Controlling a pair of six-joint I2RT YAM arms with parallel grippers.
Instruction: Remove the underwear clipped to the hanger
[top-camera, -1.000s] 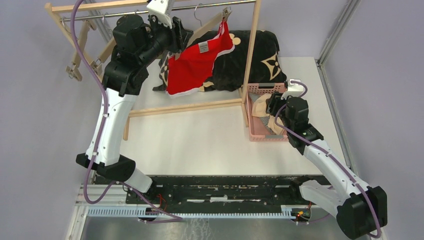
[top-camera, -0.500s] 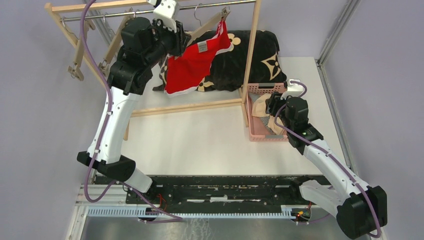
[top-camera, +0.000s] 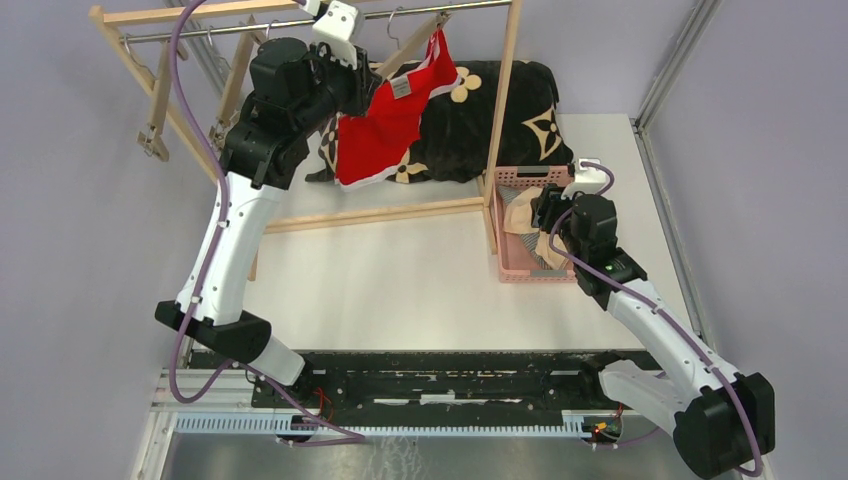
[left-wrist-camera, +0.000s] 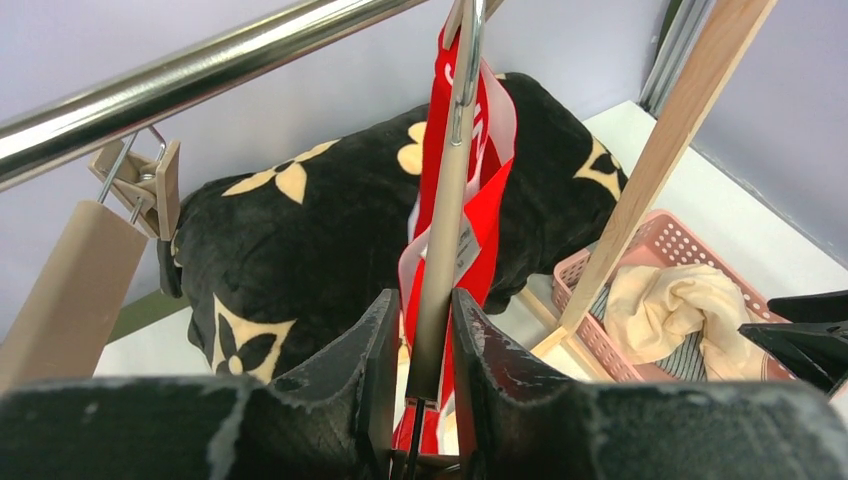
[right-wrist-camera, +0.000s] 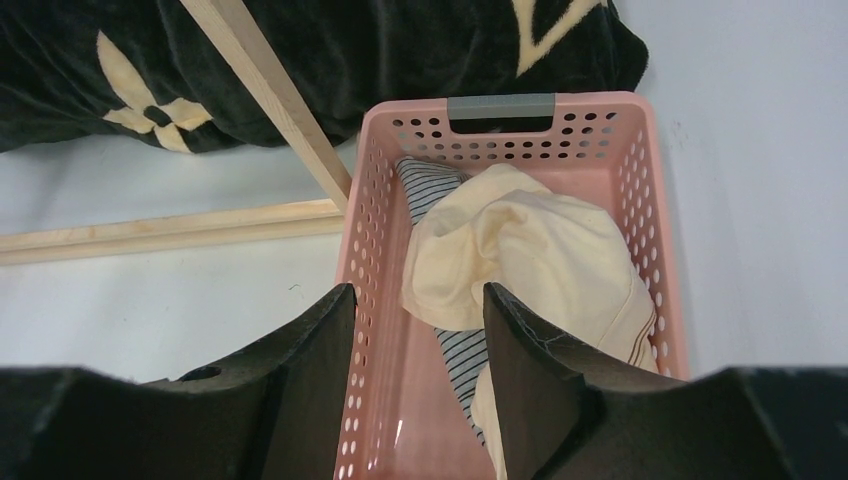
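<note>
A hanger (left-wrist-camera: 440, 250) hangs from the rack (top-camera: 507, 90)'s rail, with an underwear piece (top-camera: 380, 130) clipped to it. The cushion (top-camera: 470, 130) lies behind the rack's base bar. The basket (top-camera: 520, 178) sits just right of the rack's right post, and in it the upper garment (right-wrist-camera: 520, 260) lies on the lower garment (right-wrist-camera: 430, 185).

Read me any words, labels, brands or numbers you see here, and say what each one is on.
No text here can be read.
Label on the red underwear: too small and blurred.
White marks on it, partly behind the hanger: unreadable.
Black cushion: flower marks only, no letters.
</note>
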